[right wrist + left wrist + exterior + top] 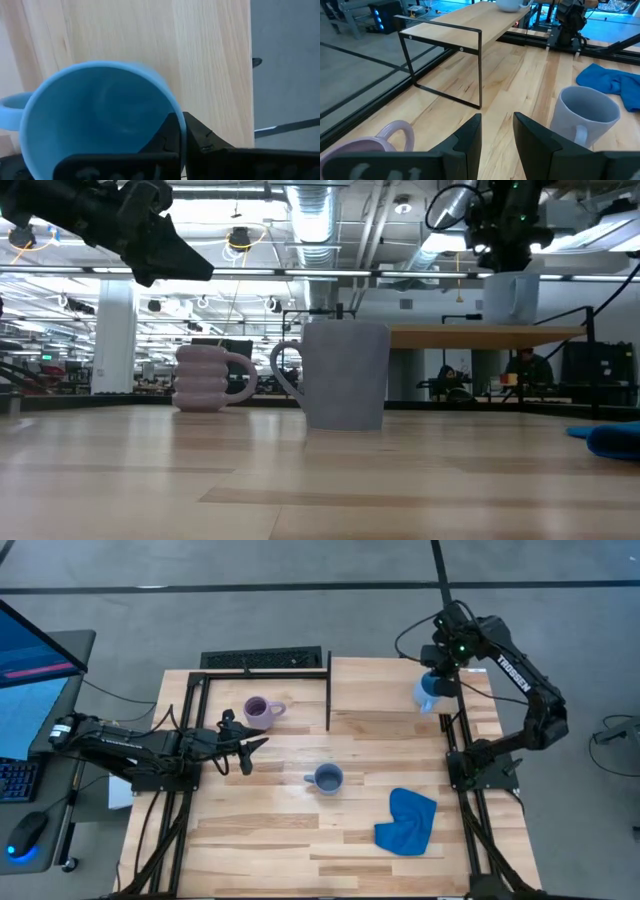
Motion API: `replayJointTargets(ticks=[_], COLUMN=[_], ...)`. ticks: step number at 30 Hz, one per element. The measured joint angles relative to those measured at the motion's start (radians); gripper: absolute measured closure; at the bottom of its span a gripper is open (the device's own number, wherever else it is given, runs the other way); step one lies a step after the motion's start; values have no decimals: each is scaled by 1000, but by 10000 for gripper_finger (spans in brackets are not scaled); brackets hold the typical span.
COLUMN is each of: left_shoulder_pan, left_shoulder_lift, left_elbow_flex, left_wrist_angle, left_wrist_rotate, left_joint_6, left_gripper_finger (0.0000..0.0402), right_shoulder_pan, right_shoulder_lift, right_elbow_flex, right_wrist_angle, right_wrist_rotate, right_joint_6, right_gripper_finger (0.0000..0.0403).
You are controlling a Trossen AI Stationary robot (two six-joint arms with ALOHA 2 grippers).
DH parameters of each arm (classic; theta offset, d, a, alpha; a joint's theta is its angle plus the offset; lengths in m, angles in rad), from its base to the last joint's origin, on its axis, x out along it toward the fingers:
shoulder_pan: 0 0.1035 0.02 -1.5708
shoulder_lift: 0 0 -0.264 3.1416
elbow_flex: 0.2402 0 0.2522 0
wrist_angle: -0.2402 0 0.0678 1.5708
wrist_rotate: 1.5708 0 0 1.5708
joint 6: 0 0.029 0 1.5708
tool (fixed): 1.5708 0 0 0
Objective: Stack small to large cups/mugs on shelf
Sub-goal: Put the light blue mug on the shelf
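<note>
Sky-blue mug [100,125] hangs above the shelf [400,690], rim pinched in my right gripper [181,131]; my left gripper [250,752], part-open and empty, hovers beside the lilac mug [258,712].

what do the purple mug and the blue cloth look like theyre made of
Purple mug: probably glazed ceramic, going by its thick ribbed wall and soft sheen. Blue cloth: soft fabric, possibly microfibre; it lies crumpled in folds, matte.

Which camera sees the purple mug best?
The low view: the whole purple mug shows side-on, ribs and handle clear. The high view shows it from above, small. The left wrist view catches only its handle and part of its rim. The right wrist view misses it.
</note>
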Motion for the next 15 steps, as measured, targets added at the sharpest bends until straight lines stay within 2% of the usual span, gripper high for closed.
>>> replayJointTargets(ticks=[15], left_shoulder_pan=[0], left_shoulder_lift=[0], left_elbow_flex=[0], left_wrist_angle=[-1], left_wrist_rotate=[0], left_joint_6=[12], left_gripper_finger=[298], right_shoulder_pan=[60], right_shoulder_lift=[31], right_elbow_flex=[34], right_wrist_angle=[44], right_wrist_rotate=[32], right_joint_6=[-12], right_gripper_finger=[390])
